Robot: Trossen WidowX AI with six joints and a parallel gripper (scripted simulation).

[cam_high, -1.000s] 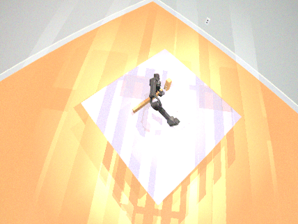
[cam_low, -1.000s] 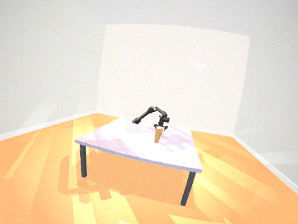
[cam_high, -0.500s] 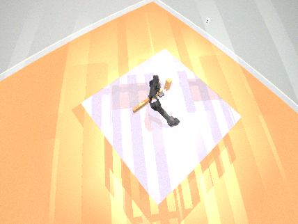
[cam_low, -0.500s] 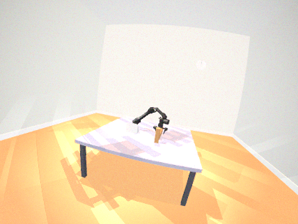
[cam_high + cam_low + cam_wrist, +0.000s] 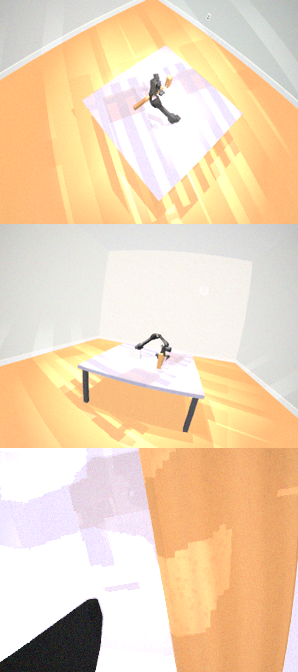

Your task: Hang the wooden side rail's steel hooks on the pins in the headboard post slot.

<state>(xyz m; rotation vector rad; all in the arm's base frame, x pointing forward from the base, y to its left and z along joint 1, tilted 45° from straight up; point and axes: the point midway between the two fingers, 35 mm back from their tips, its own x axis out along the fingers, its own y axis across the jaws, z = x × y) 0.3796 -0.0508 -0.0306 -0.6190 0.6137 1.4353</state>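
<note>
The wooden side rail (image 5: 140,104) (image 5: 240,573) slants across the table in the top view and fills the right of the wrist view. Its far end looks down on the table; the end toward the post is partly covered by the arm. The headboard post (image 5: 169,81) (image 5: 160,362) stands upright just beyond that end. In the exterior view it hides most of the rail. My gripper (image 5: 157,93) (image 5: 162,356) is open with nothing held, over the rail near its post end. One black finger shows left of the rail in the wrist view. Hooks, pins and slot cannot be made out.
The table (image 5: 195,139) (image 5: 115,364) carries the arm (image 5: 165,111) (image 5: 147,340), whose base sits to one side of the rail. The post is the upright obstacle close beside the gripper. Patches of light and shadow cross the table top.
</note>
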